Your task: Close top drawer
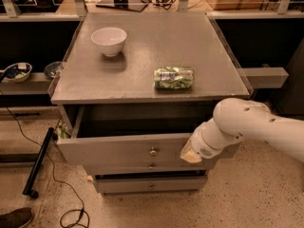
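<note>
End effector at top drawer front, right of its knob.
</note>
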